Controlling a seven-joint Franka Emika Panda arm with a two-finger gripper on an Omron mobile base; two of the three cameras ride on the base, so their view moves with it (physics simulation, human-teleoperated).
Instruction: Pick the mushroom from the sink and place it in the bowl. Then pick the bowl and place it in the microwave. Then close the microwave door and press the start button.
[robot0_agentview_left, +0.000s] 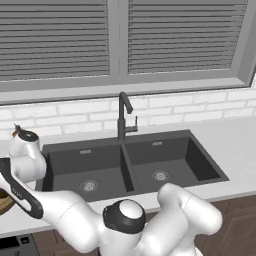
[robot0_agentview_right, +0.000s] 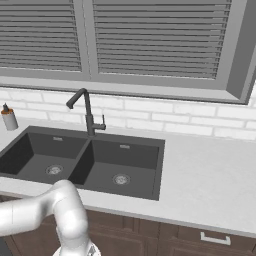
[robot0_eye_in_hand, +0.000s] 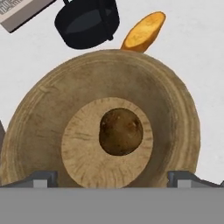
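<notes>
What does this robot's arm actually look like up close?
The arm is made of smooth, glossy white rounded segments, bulging like thick tubes, joined by dark black rings and a domed white cap. The end effector shows two small grey, blocky fingertips. No cables are visible.

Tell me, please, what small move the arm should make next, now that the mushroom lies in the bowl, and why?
Probably shift sideways toward the bowl's rim to grasp it: the mushroom already rests at its centre, both sink basins are bare, and the gripper hovers over the middle with its jaws apart.
</notes>
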